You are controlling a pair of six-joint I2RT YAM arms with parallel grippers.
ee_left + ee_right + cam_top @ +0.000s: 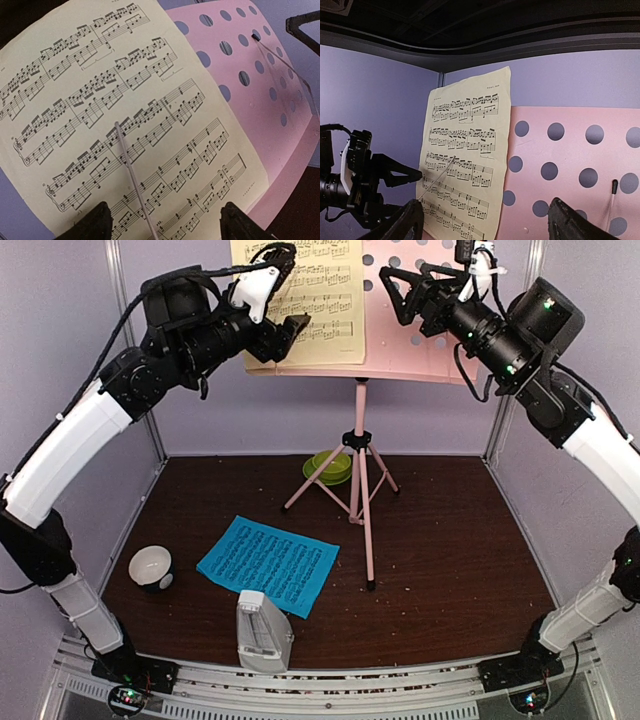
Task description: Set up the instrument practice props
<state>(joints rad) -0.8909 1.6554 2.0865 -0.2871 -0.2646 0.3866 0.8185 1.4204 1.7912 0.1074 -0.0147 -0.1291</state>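
Note:
The pink music stand (412, 335) stands at the back on tripod legs. A yellow sheet-music page (325, 290) rests on the left half of its hole-punched panel (260, 115), under a thin retaining wire (131, 172). My left gripper (285, 338) hovers open just in front of the page's lower part (100, 100), gripping nothing. My right gripper (392, 295) is open before the bare right half of the panel (570, 145). The blue sheet-music page (268, 562) lies flat on the table. The small pyramid metronome (262, 632) stands near the front edge.
A green bowl on a saucer (330, 466) sits behind the stand's legs (362, 500). A small white-and-black bowl (150, 567) is at the left, beside the blue page. Purple walls close in the back and sides. A second retaining wire (611, 200) lies on the panel's right.

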